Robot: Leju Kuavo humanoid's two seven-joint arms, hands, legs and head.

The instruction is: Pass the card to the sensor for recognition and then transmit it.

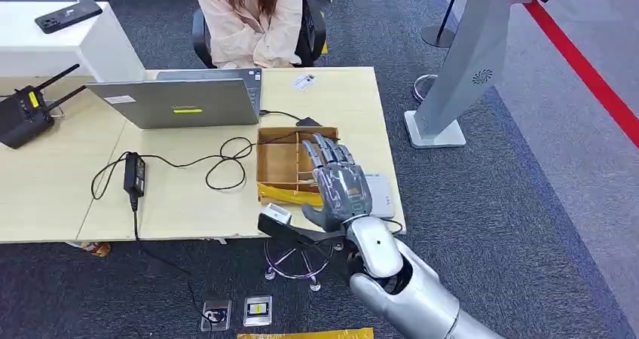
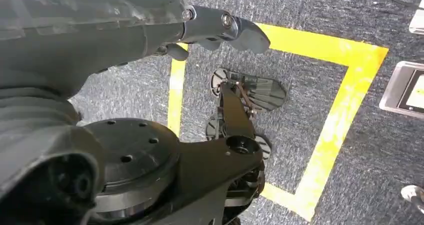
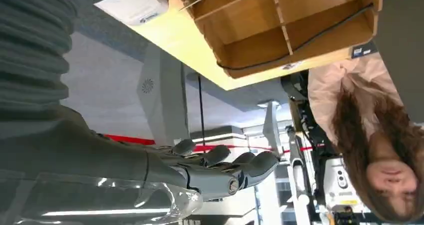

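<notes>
**Right hand spread over the divided box, holding nothing**

The right hand (image 1: 340, 184) is raised over the near right corner of the table (image 1: 188, 196), back of the hand up, fingers (image 1: 325, 152) extended and apart with nothing between them. In the right wrist view the same hand (image 3: 220, 172) shows its fingers loosely fanned and bare.

Directly under and just beyond the fingertips lies a shallow cardboard box (image 1: 280, 158) split by thin partitions into compartments; a black cable (image 1: 226, 158) runs across its far side. On the outer side of the hand, partly covered by it, sits a flat white device (image 1: 380, 192) at the table edge, probably the sensor. Just below the thumb, at the table's near edge, a small pale object on a dark arm (image 1: 277, 215) sticks out; what it is I cannot tell.

Farther from the hand, across the table, a small white card (image 1: 304, 80) lies near the far edge, in front of a seated person (image 1: 252, 19). Well off to the hand's inner side stand an open laptop (image 1: 181, 102), a black power brick (image 1: 135, 171) and a black antenna box (image 1: 22, 113).

The left hand (image 2: 220, 27) hangs low over grey carpet marked with yellow tape (image 2: 340, 115), its fingers apart and holding nothing
</notes>
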